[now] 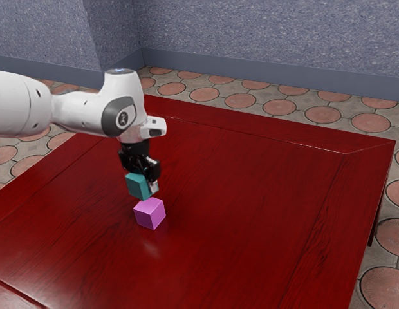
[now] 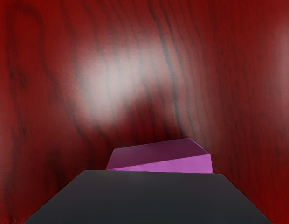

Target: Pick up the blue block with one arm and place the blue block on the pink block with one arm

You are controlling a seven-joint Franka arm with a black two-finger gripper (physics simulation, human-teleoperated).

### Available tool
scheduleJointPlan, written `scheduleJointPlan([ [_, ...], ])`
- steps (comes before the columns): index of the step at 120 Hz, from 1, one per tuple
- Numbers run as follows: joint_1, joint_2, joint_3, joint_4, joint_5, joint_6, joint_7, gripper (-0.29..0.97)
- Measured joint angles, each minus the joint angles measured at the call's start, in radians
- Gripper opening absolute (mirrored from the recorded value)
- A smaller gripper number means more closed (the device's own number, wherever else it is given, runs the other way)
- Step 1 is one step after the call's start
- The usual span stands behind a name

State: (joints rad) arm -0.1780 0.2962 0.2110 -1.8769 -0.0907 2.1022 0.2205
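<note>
I am in the placing step: the pick-up is done and the blue block [image 1: 139, 186] hangs in my gripper [image 1: 143, 179], both fingers pressed against it from opposite sides. It sits just above the pink block [image 1: 150, 213], which rests on the red table [image 1: 270, 193]. From the exterior view I cannot tell for sure whether the two blocks touch; they look a sliver apart.

What the next move calls for, as I judge it, is a short, slow drop straight down until the bottom face meets the pink top, and only then letting go. Before that, a small sideways correction may be needed. In the exterior view my block seems shifted a little toward that view's left of the pink one and turned slightly against it, so an edge could overhang.

The blue block [image 2: 149, 198] is a small cube, more teal than pure blue. Under my hand it reads as a dark, shadowed slab with a flat top. Just beyond it shows the pink block [image 2: 163, 158], its top face and one lit side, with the glossy wood grain [image 2: 135, 70] behind.
</note>
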Motion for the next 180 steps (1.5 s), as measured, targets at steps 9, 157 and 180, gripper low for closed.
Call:
scheduleJointPlan([
  [9, -0.004, -0.014, 0.000, -0.022, 0.006, 0.003, -0.022, 0.37],
  [157, -0.034, 0.019, 0.003, -0.037, 0.039, 0.049, -0.176, 0.51],
  [180, -0.034, 0.018, 0.002, -0.036, 0.041, 0.050, -0.178, 0.61],
])
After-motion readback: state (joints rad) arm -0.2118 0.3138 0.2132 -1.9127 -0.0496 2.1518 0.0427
